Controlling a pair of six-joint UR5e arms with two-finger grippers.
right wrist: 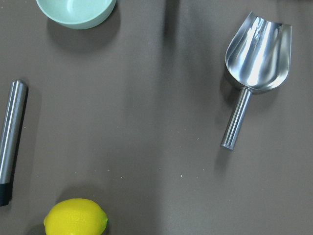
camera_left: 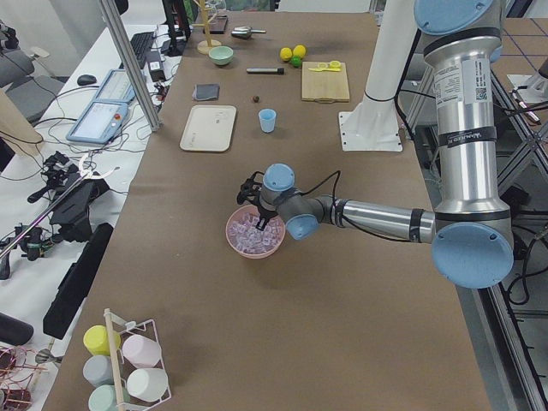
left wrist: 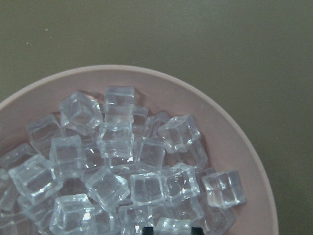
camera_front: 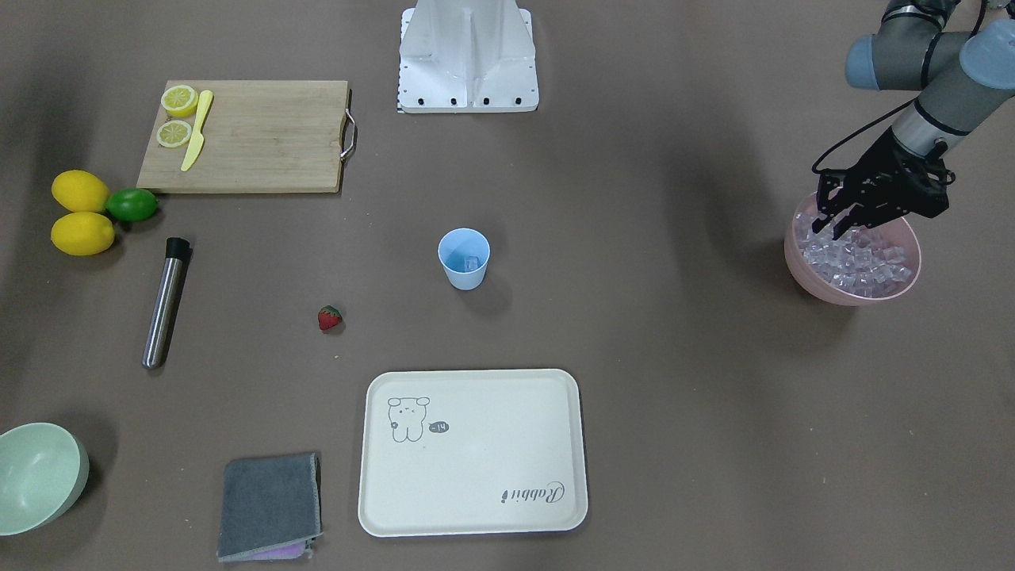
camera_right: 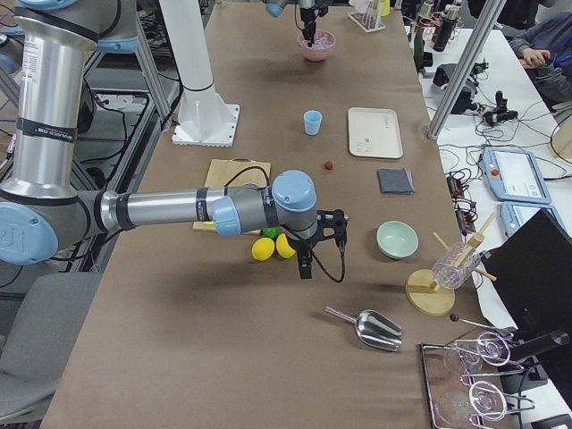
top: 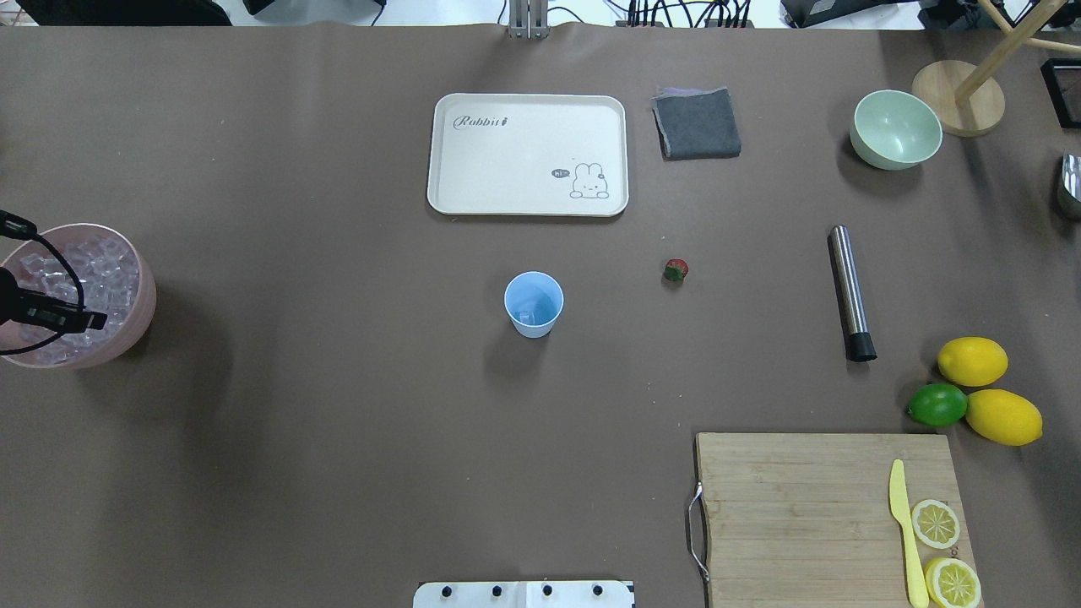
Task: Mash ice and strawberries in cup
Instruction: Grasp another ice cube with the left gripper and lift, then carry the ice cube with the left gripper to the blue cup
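The light-blue cup [camera_front: 464, 258] stands upright mid-table with at least one ice cube [camera_front: 473, 260] in it; it also shows in the overhead view [top: 534, 304]. The red strawberry [camera_front: 329, 318] lies on the table apart from the cup. A pink bowl [camera_front: 840, 295] at the table's left end is full of ice cubes [camera_front: 860, 262]. My left gripper [camera_front: 837, 230] dips into this bowl. In the left wrist view its fingertips [left wrist: 148, 230] sit close against one ice cube [left wrist: 172, 226]. My right gripper [camera_right: 305, 264] hangs above the table near the lemons, seen only from the side; it is open.
A steel muddler [camera_front: 164, 305] lies near the lemons [camera_front: 82, 234] and lime [camera_front: 132, 205]. A cutting board [camera_front: 262, 143] holds lemon halves and a yellow knife. A cream tray [camera_front: 472, 452], grey cloth [camera_front: 270, 503], pale green bowl [camera_front: 36, 476] and metal scoop [right wrist: 254, 54] lie around.
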